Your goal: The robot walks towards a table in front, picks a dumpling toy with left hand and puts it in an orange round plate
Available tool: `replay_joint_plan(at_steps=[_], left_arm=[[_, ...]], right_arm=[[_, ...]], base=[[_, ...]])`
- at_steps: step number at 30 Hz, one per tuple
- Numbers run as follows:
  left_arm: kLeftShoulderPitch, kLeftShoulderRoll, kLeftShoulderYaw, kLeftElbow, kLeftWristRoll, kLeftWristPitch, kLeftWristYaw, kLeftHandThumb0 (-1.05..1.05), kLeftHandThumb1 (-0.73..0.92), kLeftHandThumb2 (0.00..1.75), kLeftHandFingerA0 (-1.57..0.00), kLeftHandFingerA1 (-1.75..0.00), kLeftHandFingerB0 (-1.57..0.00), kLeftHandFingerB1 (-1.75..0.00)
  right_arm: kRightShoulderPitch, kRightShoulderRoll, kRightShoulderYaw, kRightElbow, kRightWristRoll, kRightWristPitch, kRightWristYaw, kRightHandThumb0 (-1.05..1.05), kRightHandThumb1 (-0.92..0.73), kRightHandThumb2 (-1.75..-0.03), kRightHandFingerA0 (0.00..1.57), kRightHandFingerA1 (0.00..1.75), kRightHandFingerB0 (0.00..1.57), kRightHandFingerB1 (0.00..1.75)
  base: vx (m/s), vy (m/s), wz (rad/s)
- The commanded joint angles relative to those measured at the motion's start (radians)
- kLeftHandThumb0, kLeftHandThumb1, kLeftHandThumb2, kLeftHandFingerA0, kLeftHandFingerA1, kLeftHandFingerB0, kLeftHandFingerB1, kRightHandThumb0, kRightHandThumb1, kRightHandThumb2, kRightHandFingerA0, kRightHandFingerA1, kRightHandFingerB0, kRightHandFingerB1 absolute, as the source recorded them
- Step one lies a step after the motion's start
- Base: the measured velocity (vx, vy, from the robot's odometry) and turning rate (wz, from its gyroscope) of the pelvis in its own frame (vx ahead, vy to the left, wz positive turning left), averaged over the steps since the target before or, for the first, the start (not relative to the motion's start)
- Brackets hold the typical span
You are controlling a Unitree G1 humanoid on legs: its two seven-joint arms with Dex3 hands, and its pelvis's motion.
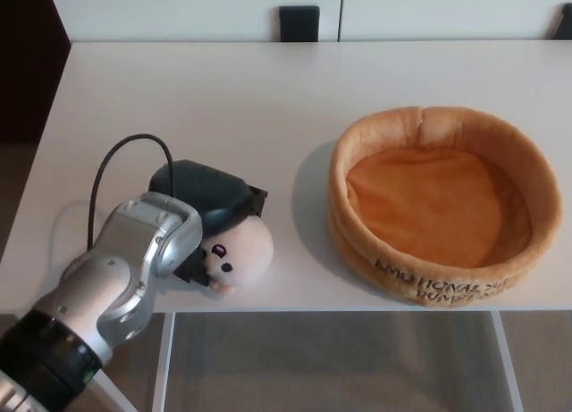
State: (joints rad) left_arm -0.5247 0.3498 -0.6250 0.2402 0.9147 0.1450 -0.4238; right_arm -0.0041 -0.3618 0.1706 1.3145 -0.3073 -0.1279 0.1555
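Silver-cased arm leads to the black left hand (210, 217), wrapped over the dumpling toy (238, 256) near the table (268, 99) front edge. Plush, light and squashy, it likely suits a grip round its middle. Orange round plate (444, 202) sits empty rightward.

A plain indoor room, likely a lab or office: a bare white worktop (295, 90) stands before white cabinet fronts (192, 10), with black handles on them and beige floor (331, 363) below.
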Motion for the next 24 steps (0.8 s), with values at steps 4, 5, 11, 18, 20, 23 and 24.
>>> replay_joint_plan(at_steps=[4,5,11,18,20,23,24], left_arm=[[0.065,-0.014,0.156,0.055,-0.103,-0.23,0.468,-0.16,0.63,0.55,-0.71,-1.75,-0.66,-1.17],[0.063,-0.016,0.16,0.056,-0.103,-0.232,0.47,-0.16,0.63,0.55,-0.71,-1.75,-0.66,-1.17],[-0.064,-0.028,0.23,0.055,-0.125,-0.245,0.461,-0.14,0.65,0.54,-0.64,-1.75,-0.34,-1.73],[-0.226,-0.084,0.258,0.061,-0.137,-0.25,0.42,-0.2,0.63,0.54,-0.71,-1.75,-0.48,-1.67],[-0.276,-0.126,0.245,0.053,-0.142,-0.249,0.404,-0.2,0.63,0.54,-0.71,-1.75,-0.48,-1.67],[-0.32,-0.189,0.183,0.045,-0.089,-0.207,0.374,-0.21,0.64,0.54,-0.7,-1.75,-0.49,-1.66],[-0.323,-0.207,0.174,0.05,-0.088,-0.203,0.383,-0.21,0.65,0.54,-0.69,-1.75,-0.51,-1.65]], right_arm=[[0.012,-0.025,-0.009,-0.009,0.011,0.015,0.029,-0.34,-0.65,-0.59,0.55,0.45,0.48,0.39],[0.013,-0.025,-0.009,-0.009,0.011,0.013,0.029,-0.34,-0.65,-0.59,0.55,0.45,0.48,0.39],[0.017,-0.024,-0.001,-0.005,0.001,0.012,0.014,-0.35,-0.64,-0.59,0.6,0.47,0.48,0.39],[0.02,-0.018,-0.003,-0.001,0.002,0.013,0.012,-0.36,-0.63,-0.59,0.62,0.47,0.5,0.39],[0.025,-0.012,-0.002,0.003,-0.001,0.01,0.004,-0.36,-0.63,-0.59,0.62,0.47,0.5,0.39],[0.028,-0.007,0.004,0.011,-0.007,0.011,-0.006,-0.36,-0.64,-0.59,0.64,0.46,0.5,0.39],[0.03,-0.007,0.006,0.011,-0.01,0.014,-0.006,-0.36,-0.67,-0.6,0.65,0.45,0.51,0.39]], base=[[0.0,0.0,0.0],[0.0,0.0,0.0],[0.0,0.0,0.0],[0.0,0.0,0.0],[0.0,0.0,0.0],[0.0,0.0,0.0],[0.0,0.0,0.0]])
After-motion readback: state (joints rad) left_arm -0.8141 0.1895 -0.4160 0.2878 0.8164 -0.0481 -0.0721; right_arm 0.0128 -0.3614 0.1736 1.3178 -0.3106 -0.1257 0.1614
